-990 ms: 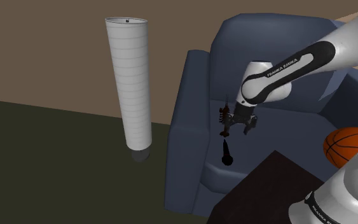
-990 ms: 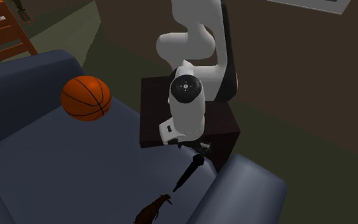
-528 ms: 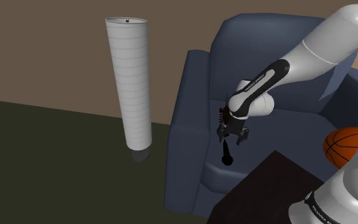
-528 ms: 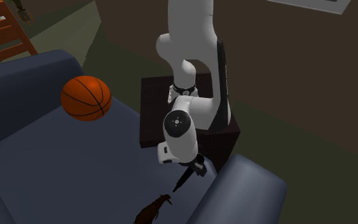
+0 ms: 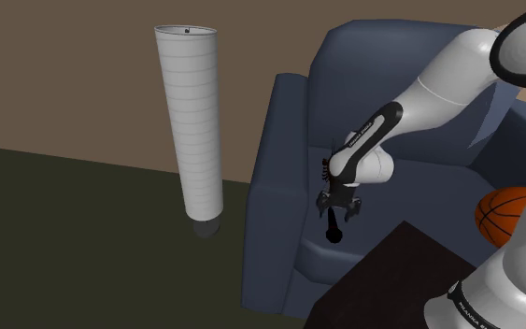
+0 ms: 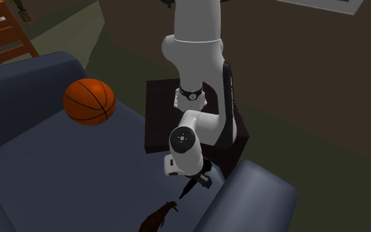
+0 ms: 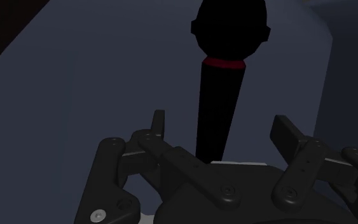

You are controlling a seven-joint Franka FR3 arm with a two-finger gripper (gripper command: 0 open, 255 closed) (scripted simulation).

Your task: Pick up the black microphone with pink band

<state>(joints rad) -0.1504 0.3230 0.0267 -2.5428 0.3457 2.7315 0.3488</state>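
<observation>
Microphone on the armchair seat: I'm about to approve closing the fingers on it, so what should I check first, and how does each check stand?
1. Fingers open: ok, they stand apart.
2. Microphone handle between them: ok, roughly centred, gaps on both sides.
3. Grip spot on the handle, short of the reddish-pink band: ok.
4. Gripper low enough over the seat: cannot tell.
5. Brown toy animal out of the fingers' way: cannot tell, it lies near the handle's end.
6. Basketball well away: ok.
</observation>
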